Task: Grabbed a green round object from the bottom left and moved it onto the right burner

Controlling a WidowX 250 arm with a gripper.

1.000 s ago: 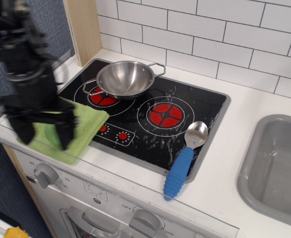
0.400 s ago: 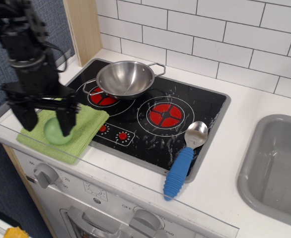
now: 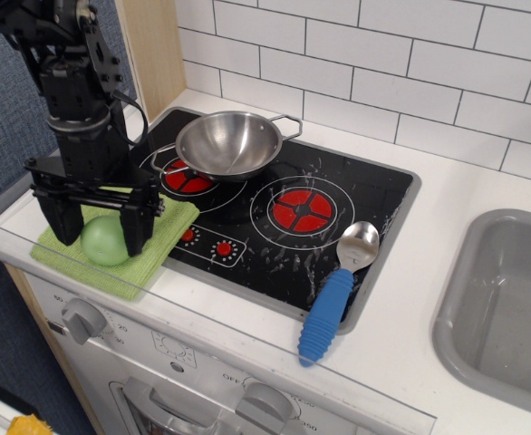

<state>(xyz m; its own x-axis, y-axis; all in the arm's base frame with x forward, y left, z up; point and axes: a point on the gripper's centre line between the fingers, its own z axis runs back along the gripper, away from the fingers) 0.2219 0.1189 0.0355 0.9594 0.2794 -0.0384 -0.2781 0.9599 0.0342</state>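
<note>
One white surface (image 3: pixel 483 195) carries everything you see, with a grey sink (image 3: pixel 506 304) sunk into its right end. On its left sits the black cooktop (image 3: pixel 275 213), and its right burner (image 3: pixel 303 209) shows bare red rings. Over the left burner (image 3: pixel 186 177) you have a steel pan (image 3: pixel 228 143) with two wire handles. Your black arm (image 3: pixel 77 100) comes down at the front left, above a folded green cloth (image 3: pixel 152 240). Your claw (image 3: pixel 101 225) is spread, one finger on each side of the green round object (image 3: pixel 105 240), which rests on the cloth; you cannot tell whether the fingers touch it. In front and to the right of the right burner, at the cooktop's front right corner, lies a spoon (image 3: pixel 338 288) with a blue ribbed handle and steel bowl.
</note>
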